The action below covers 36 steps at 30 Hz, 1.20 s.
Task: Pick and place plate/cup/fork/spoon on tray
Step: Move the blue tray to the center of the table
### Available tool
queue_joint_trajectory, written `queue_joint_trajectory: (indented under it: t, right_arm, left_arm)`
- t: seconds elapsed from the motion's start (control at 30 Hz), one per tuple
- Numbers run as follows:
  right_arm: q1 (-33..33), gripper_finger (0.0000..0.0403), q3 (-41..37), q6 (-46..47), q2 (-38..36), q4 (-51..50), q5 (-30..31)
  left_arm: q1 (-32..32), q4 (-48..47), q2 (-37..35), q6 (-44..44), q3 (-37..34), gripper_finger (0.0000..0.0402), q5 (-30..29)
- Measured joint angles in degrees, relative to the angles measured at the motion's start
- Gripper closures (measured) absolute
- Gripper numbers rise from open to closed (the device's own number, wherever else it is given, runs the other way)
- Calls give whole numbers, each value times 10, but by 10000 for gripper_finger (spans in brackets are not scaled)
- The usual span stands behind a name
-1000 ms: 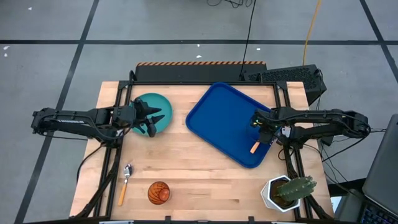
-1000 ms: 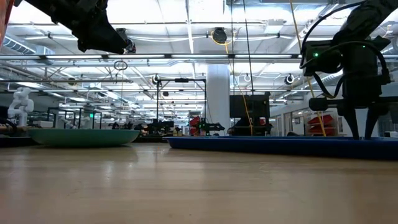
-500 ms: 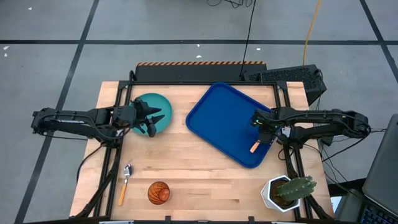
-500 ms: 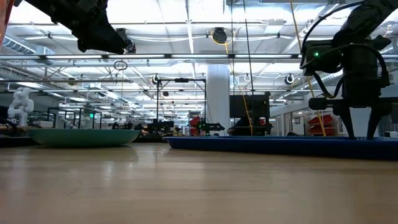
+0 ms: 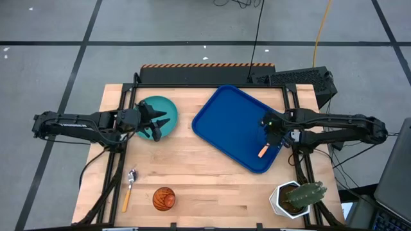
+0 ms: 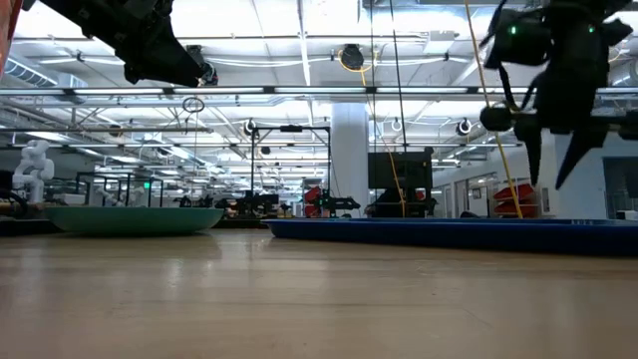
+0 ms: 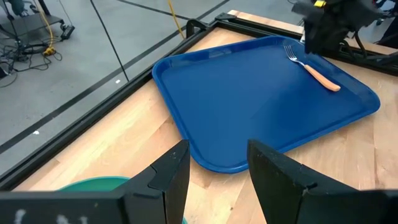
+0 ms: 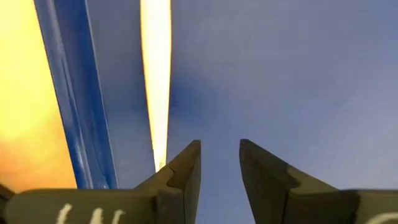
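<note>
With the fork lying on the tray near its right edge, the right gripper, jaws open and empty above it, could clip the handle and knock it off.

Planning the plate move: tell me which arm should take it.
Left. The left gripper hangs open above the plate, while the right gripper is across the table over the tray, beside the fork.

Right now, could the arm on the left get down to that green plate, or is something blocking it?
Probably yes. The left gripper hangs well above the plate with its fingers open, and nothing lies on the plate or between them. The other arm is far off over the tray.
</note>
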Motion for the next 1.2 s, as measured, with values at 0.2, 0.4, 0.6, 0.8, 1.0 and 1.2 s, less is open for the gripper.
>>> queue_joint_trajectory:
  t: [0.2, 0.4, 0.6, 0.8, 1.0, 1.2]
  right_arm:
    - [73, 300, 69, 248, 21, 65, 40]
    - [97, 300, 178, 517, 137, 51, 62]
    - [43, 300, 223, 586, 276, -82, 141]
    - [-77, 300, 211, 524, 309, -42, 112]
    - [-226, 300, 217, 487, 277, -1, 64]
    - [-340, 300, 216, 450, 294, 0, 21]
  left_arm:
    - [0, 1, 0, -4, 0, 238, 0]
    - [0, 9, 0, -2, 0, 238, 0]
    - [0, 14, 0, 7, 0, 238, 0]
    - [0, 9, 0, 14, 0, 238, 0]
    - [0, -12, 0, 14, 0, 238, 0]
    - [0, -17, 0, 19, 0, 238, 0]
